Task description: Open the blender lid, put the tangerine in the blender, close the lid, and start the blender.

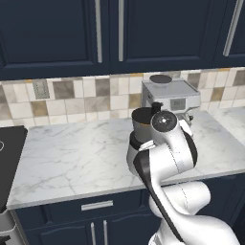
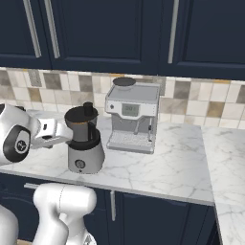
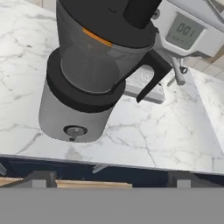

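The blender stands near the counter's front edge, its round front knob on the silver base. Its dark jar carries the black blender lid, which sits on the mouth with its small knob upright. A thin bright orange strip shows just under the lid at the jar's rim; I cannot tell whether it is the tangerine. My gripper is open, fingertips wide apart, level with the blender's jar and short of it. From the right base view the gripper sits at the blender's left side. My arm hides the right part of the blender from the left base.
A boxy silver coffee machine stands right behind the blender against the tiled wall. A black cooktop lies at the counter's left end. Dark upper cabinets hang overhead. The marble counter turns a corner on the right.
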Robot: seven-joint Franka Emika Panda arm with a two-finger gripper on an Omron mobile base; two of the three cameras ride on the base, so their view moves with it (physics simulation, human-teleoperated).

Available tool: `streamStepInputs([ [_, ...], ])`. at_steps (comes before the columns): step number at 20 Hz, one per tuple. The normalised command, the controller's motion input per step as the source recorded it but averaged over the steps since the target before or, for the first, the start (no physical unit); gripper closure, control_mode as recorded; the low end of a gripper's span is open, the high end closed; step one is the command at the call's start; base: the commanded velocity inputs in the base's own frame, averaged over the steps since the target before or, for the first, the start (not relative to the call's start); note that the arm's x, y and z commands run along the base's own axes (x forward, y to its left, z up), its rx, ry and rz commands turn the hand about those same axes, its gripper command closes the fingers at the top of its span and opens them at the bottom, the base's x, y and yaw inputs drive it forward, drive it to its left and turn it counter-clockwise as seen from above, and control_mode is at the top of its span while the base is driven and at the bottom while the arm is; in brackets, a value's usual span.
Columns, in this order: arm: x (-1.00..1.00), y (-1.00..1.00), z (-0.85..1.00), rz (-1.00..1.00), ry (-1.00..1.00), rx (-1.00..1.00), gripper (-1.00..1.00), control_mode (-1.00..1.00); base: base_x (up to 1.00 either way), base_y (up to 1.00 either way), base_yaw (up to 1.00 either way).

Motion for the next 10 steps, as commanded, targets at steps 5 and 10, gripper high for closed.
streamStepInputs([
  [5,-0.02,-0.04,0.0,0.02,-0.02,0.01,-1.0,-1.0,0.0,0.0,0.0],
  [10,0.01,0.09,-0.06,0.07,0.02,-0.01,-1.0,-1.0,0.0,0.0,0.0],
])
